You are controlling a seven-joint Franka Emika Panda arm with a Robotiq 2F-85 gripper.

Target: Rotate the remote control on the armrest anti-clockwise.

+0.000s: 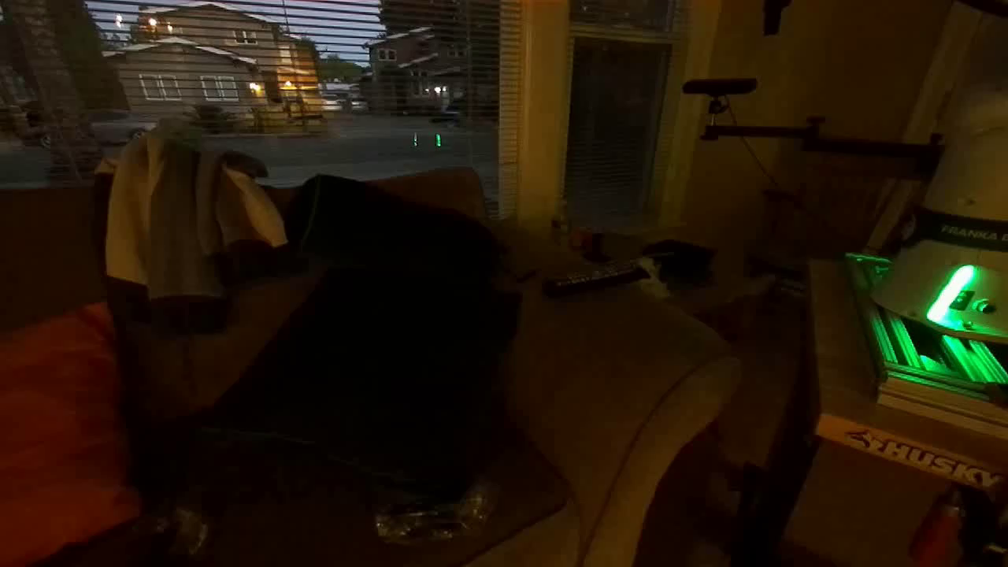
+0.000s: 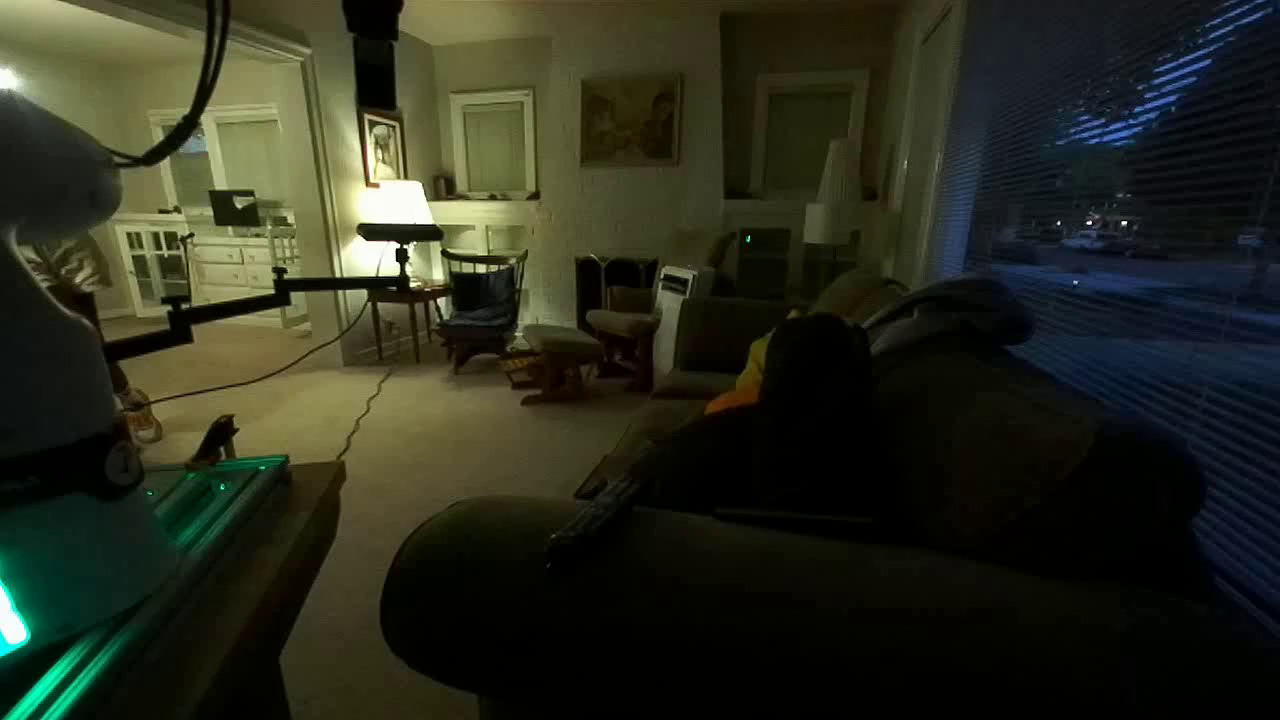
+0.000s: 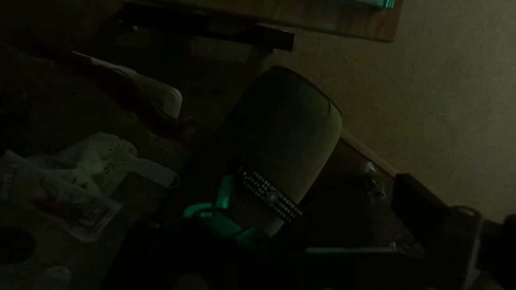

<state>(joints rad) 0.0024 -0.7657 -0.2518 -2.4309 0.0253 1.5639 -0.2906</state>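
Observation:
The remote control [image 3: 269,194] is a dark slim bar with rows of pale buttons. It lies flat across the top of the padded armrest [image 3: 294,125]. Both exterior views show the remote [image 1: 594,278] [image 2: 592,518] on the armrest [image 1: 622,370] [image 2: 700,590]. My gripper [image 3: 320,195] is open in the wrist view, its fingers wide apart with nothing held. It is above the armrest, and the remote appears nearer the finger on the picture's left. In both exterior views only a dark end of the arm shows at the top edge [image 1: 776,16] [image 2: 375,55].
The room is dark. A dark cloth [image 1: 378,354] covers the sofa seat and back beside the armrest. An orange pillow [image 1: 63,425] lies further along. Plastic bags [image 3: 92,173] lie on the armrest's other side. The robot's wooden table [image 1: 843,339] stands beside the sofa.

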